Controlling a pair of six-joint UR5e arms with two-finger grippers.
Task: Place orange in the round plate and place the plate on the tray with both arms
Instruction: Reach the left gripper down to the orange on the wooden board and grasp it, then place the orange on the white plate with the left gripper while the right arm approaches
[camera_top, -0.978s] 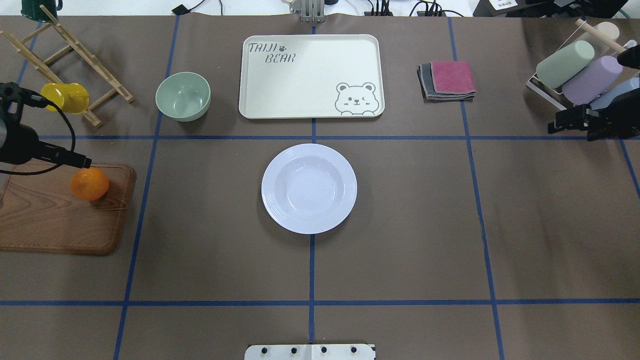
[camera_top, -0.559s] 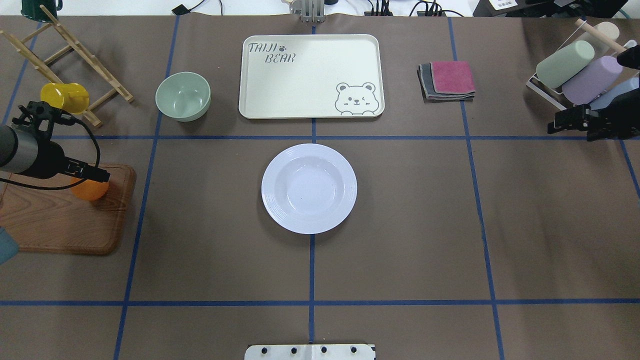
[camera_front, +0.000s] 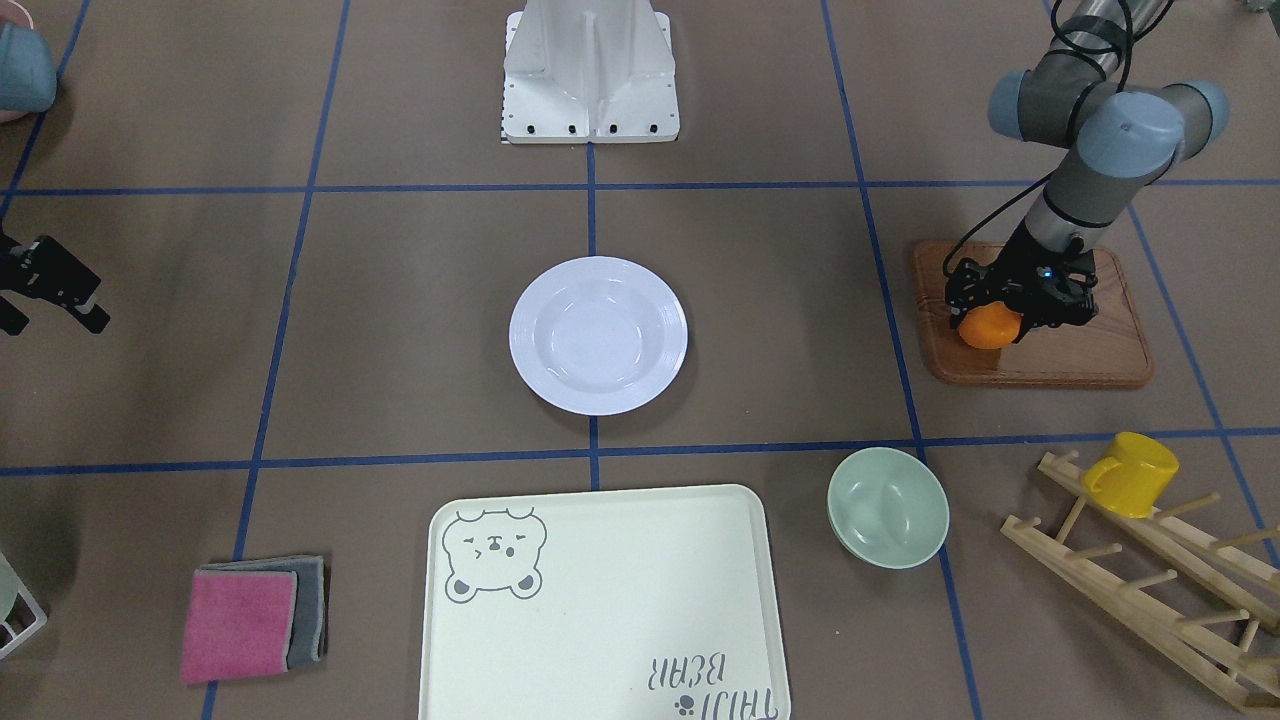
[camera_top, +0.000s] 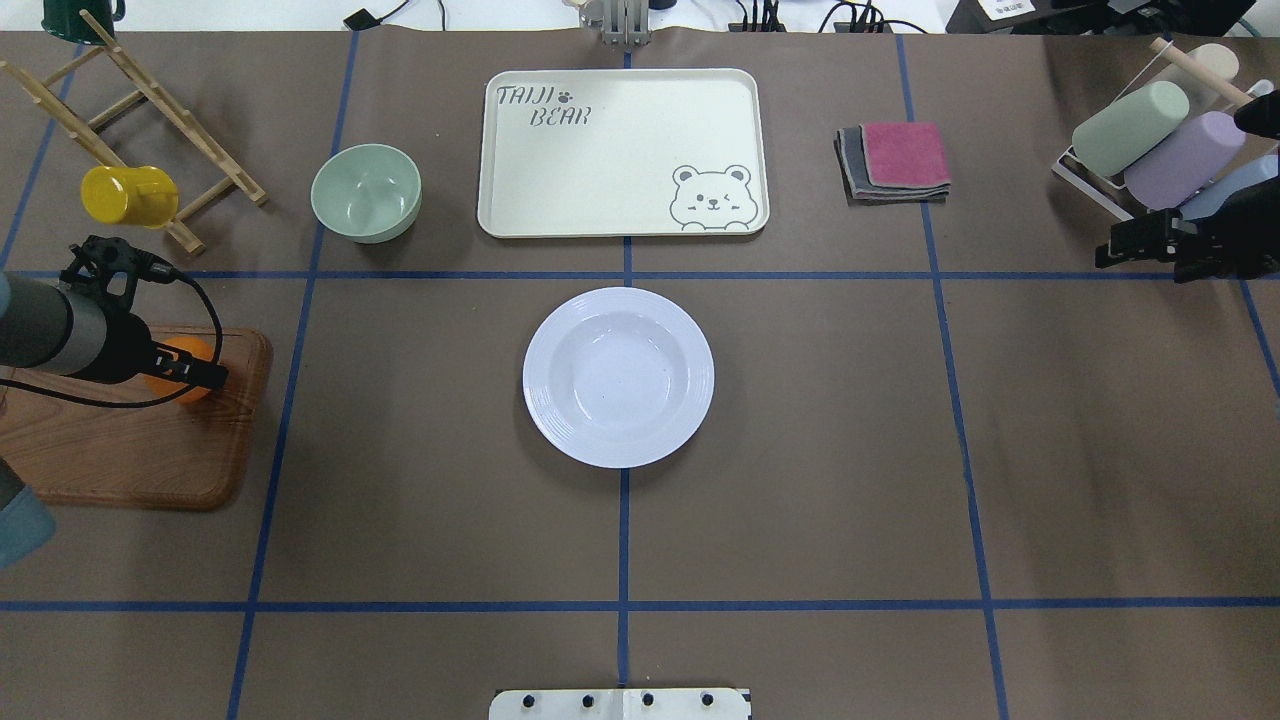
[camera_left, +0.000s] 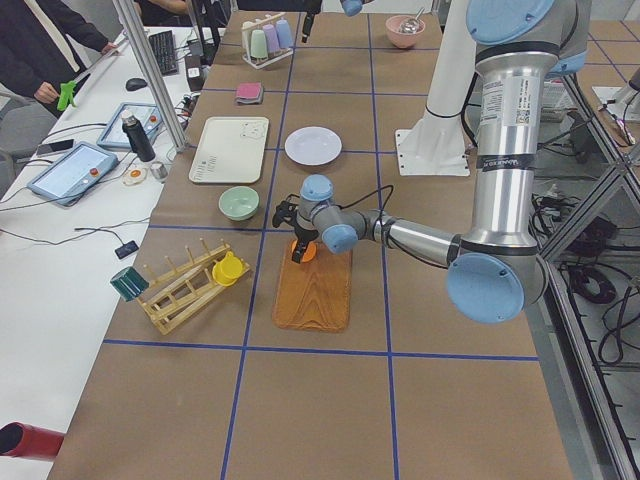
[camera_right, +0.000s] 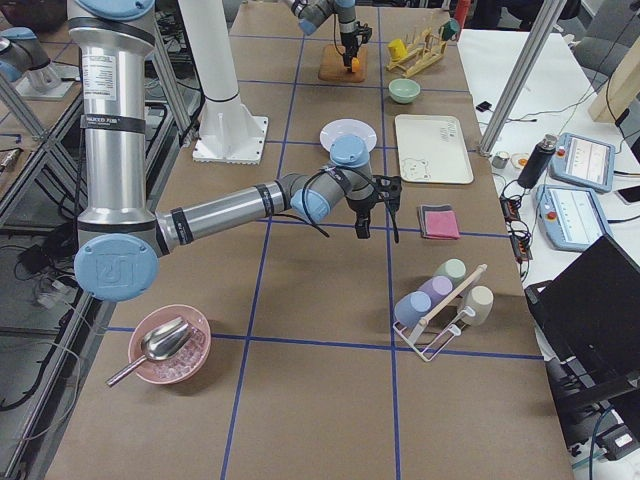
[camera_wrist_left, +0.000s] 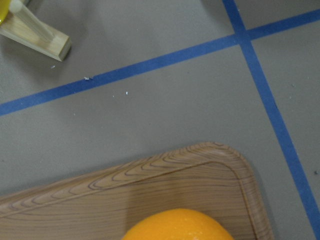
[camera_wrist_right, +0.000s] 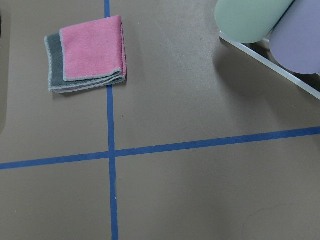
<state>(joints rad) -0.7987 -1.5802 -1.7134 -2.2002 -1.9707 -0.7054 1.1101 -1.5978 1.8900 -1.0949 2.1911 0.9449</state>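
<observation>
Wooden board (camera_front: 1060, 362): left gripper (camera_front: 1003, 306) right over the orange (camera_front: 988, 331), glossy, light, roll-prone. Pinch its widest middle, I'd say; can't tell whether the fingers have closed.

lab: tape-gridded table (camera_top: 800, 450), teach pendants (camera_right: 583, 160)

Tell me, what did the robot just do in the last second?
The left gripper came down over the orange on the wooden board. I cannot tell whether it has squeezed it yet. The orange, round plate, tray and right gripper stayed put.
</observation>
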